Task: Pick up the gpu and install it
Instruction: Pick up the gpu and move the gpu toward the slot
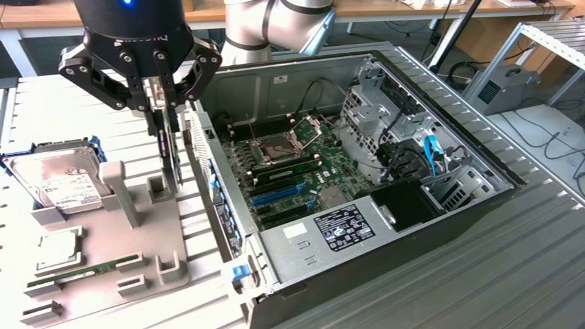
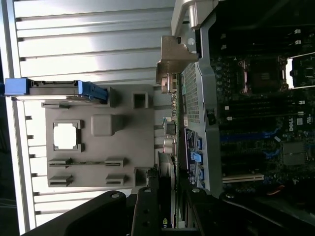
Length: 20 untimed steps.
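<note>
The slatted metal tabletop (image 1: 512,274) carries an open computer case (image 1: 274,255) lying on its side, motherboard (image 1: 292,171) exposed, with a grey parts fixture (image 1: 119,247) just beside it. The gpu (image 2: 171,129) hangs on edge between the fixture and the case wall, its silver end bracket (image 2: 173,56) at the end away from the claw (image 2: 170,209), which is closed partway onto the card's broad faces and holds it. I judge the card light and stiff but fragile. The board edges are the right place to grip, though here the claw holds the broad faces. The fan, the soldered parts and the contact strip are better left untouched, and a narrow grip on smooth edges could let it twist or slip. A hard drive (image 1: 59,181) in the fixture bears a white label, and the power supply has a black sticker (image 1: 343,226). The print on both is too small to read. On the motherboard, the wrist view shows a Dell mark (image 2: 290,125).
</note>
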Tool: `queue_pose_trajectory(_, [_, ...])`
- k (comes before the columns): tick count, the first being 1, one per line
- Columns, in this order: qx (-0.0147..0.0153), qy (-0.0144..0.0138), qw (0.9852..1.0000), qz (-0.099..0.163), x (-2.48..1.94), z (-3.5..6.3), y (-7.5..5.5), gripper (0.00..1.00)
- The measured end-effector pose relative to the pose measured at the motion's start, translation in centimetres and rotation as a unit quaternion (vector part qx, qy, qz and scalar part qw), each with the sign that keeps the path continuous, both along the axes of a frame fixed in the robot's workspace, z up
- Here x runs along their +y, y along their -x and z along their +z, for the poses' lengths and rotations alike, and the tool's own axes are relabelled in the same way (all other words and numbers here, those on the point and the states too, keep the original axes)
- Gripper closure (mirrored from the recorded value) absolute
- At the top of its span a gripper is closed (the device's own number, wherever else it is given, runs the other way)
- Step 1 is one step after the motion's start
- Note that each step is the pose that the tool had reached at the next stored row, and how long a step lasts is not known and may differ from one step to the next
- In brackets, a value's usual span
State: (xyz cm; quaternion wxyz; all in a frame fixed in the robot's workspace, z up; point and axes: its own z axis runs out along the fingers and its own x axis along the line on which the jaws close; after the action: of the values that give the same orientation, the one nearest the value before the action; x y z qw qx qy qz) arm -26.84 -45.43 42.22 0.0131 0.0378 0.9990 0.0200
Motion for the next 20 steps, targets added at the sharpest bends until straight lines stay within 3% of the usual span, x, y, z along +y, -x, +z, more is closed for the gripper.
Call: queue_pose_trajectory(20, [0.0,0.0,1.0,0.0,0.0,0.0,-1.4,0.74])
